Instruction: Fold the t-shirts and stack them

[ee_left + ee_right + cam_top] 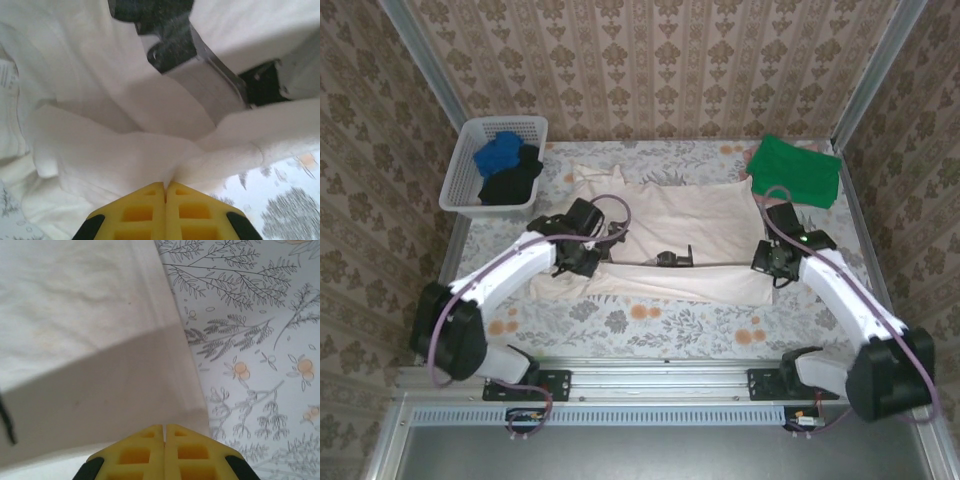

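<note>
Left pincer (165,185) and right pincer (164,427) clenched on cream t-shirt (690,215), gripped edges out of sight.

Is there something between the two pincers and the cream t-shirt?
Nothing visible. The left pincer and the right pincer are both shut on the cloth of the cream t-shirt.

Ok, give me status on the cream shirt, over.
Left gripper and right gripper shut on cream t-shirt, one each side. Shirt spread out between them. Green t-shirt folded far right, not blocking.
</note>
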Robot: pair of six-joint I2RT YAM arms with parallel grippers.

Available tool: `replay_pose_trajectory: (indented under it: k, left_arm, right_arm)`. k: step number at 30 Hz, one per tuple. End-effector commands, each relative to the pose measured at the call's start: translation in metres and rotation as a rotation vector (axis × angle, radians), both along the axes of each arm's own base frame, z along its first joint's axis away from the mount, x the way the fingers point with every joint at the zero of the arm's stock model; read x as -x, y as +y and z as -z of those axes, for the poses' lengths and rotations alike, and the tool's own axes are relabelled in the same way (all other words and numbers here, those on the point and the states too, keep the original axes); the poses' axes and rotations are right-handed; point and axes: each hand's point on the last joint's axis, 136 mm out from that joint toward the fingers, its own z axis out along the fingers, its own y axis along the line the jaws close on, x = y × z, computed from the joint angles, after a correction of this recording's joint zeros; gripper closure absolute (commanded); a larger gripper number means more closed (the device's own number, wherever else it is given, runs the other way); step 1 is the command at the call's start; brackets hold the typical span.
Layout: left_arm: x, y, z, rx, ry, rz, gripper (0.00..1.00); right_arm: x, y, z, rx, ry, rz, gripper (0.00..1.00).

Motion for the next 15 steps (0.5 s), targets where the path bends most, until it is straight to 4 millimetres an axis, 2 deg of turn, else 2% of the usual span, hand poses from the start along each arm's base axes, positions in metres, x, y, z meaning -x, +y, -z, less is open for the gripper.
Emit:
replay_pose_trajectory:
  k: [1,5,11,15]
  left_arm:
    - [-0.028,0.008,0.006,-0.118,-0.010,0.002,1.00]
    - [-0.047,0.008,0.024,-0.183,0.030,0.004,1.00]
    - [-0.063,0.004,0.043,-0.226,0.072,0.013,1.00]
    - [-0.069,0.006,0.049,-0.242,0.085,0.007,0.89]
  right_arm:
    - [-0.041,-0.008,0.001,0.066,-0.046,-0.013,1.00]
    - [-0.059,-0.013,0.022,0.103,0.014,-0.015,1.00]
    - [-0.084,-0.011,0.039,0.102,0.047,-0.045,1.00]
    - [-0.091,-0.008,0.052,0.099,0.094,-0.064,1.00]
